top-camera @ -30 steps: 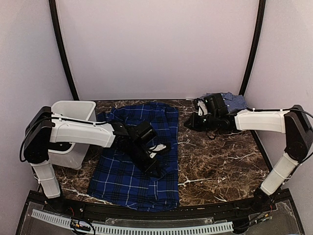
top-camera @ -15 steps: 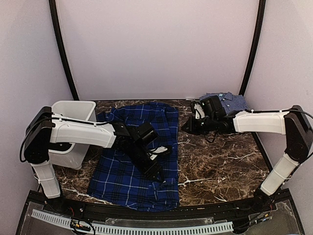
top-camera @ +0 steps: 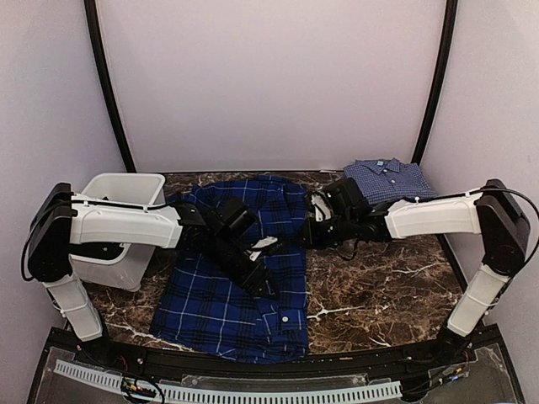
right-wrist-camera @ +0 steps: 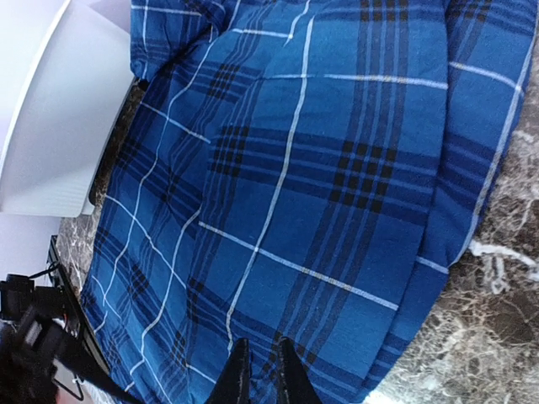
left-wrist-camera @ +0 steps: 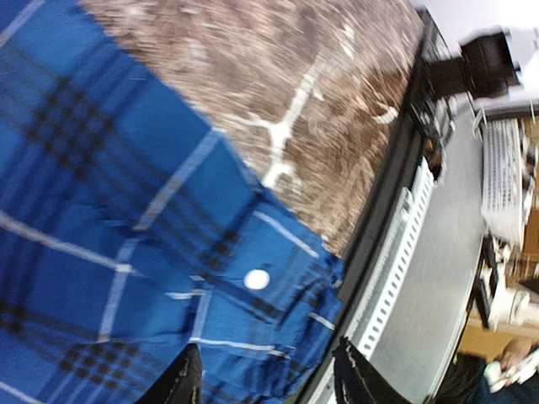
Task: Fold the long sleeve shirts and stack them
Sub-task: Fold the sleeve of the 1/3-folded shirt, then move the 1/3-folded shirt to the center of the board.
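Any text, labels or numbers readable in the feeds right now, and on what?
None readable.
Plaid shirt: no tag or print shows, only a plain white button.
Check shirt, white bin: no markings visible.
Background clutter in the left wrist view: too blurred to read.

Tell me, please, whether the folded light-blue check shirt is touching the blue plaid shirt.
Apart. The top view shows bare marble between the light-blue check shirt, far right, and the blue plaid shirt.
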`<action>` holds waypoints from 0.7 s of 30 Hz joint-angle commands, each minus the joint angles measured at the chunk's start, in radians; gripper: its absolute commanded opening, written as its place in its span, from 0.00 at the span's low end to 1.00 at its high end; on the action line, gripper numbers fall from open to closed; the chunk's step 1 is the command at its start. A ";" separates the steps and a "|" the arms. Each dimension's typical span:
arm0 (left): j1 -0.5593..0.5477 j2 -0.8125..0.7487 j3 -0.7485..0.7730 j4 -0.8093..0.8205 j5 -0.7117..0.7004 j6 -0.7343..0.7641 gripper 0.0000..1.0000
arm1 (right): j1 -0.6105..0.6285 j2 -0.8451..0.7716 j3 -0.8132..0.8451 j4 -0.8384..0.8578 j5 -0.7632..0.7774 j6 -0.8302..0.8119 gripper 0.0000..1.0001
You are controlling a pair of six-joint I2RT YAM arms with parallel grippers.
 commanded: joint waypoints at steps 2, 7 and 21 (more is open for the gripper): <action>0.131 -0.066 -0.085 0.083 -0.059 -0.118 0.50 | 0.018 0.082 -0.030 0.131 -0.076 0.056 0.10; 0.200 -0.071 -0.145 0.072 -0.154 -0.169 0.49 | 0.019 0.187 -0.030 0.196 -0.120 0.080 0.10; 0.258 -0.168 -0.286 0.083 -0.253 -0.221 0.49 | 0.014 0.181 -0.041 0.134 -0.051 0.088 0.09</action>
